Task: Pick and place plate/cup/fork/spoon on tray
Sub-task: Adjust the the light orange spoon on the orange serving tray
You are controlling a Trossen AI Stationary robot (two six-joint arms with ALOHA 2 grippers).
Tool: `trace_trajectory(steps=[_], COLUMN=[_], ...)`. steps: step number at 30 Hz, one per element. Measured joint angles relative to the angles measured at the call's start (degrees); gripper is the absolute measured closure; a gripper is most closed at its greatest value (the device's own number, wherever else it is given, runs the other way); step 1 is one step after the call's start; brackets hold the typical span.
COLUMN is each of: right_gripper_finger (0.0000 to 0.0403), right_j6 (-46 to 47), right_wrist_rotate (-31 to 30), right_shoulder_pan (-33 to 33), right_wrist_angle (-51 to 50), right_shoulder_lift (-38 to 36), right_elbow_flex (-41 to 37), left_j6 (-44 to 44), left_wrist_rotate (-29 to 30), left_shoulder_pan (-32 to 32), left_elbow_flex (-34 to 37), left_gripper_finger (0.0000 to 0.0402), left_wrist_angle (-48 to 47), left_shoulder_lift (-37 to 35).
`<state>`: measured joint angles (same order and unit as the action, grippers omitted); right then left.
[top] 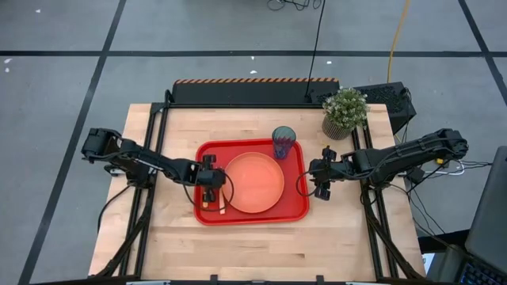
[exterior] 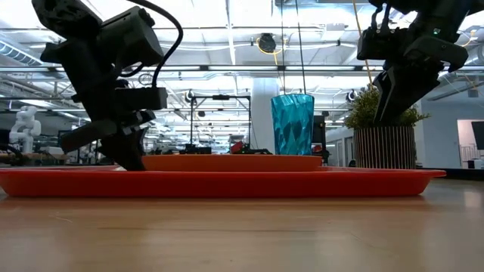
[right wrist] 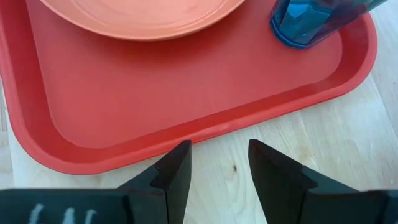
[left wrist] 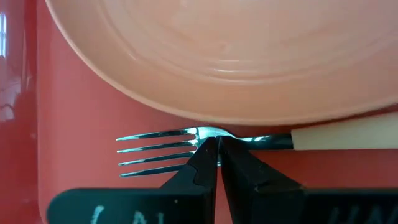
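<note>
The left gripper [top: 209,181] sits low over the left end of the red tray [top: 297,207], and through its wrist camera its two fingers [left wrist: 202,163] are pinched together on the neck of the fork [left wrist: 163,152], just behind the silver tines, so it has the fork in its grip. The fork lies flat on the tray floor right beside the rim of the orange plate [left wrist: 249,56], its pale orange handle running off away from the tines along the plate's edge. From above, the plate [top: 253,182] takes up the middle of the tray, and the teal-blue cup [top: 283,142] stands upright in the tray's far right corner, just beside the plate. A second slim utensil with an orange handle [top: 223,206] lies on the tray near the left gripper; I can't tell from here whether that is the spoon. The right gripper [top: 323,176] hangs just outside the tray's right edge, over the bare wooden table [top: 261,245], with its fingers [right wrist: 176,171] spread apart and nothing between them. A small potted plant [top: 344,112] stands at the table's far right corner, well clear of the tray.
</note>
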<state>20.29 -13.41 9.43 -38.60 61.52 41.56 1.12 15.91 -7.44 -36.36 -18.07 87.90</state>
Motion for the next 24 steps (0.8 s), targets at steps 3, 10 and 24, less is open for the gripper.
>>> trace_trajectory(steps=[3, 10, 24], right_gripper_finger=[0.025, 0.025, 0.025], right_j6=[0.0, 0.2, 1.3], right_wrist_rotate=[0.0, 0.0, 0.0], right_shoulder_pan=[0.0, 0.0, 0.0], right_wrist_angle=[0.0, 0.0, 0.5], right_shoulder_lift=[0.0, 0.0, 0.0], right_elbow_flex=[0.0, 0.0, 0.0], left_j6=[-1.3, -4.7, -9.0], left_wrist_rotate=[0.4, 1.8, 9.6], left_shoulder_pan=[0.0, 0.7, 2.0], left_elbow_flex=[0.0, 0.1, 0.3], left_gripper_finger=[0.0376, 0.0376, 0.0376], left_wrist_angle=[0.0, -0.3, -0.9], left_shoulder_lift=[0.0, 0.1, 0.2])
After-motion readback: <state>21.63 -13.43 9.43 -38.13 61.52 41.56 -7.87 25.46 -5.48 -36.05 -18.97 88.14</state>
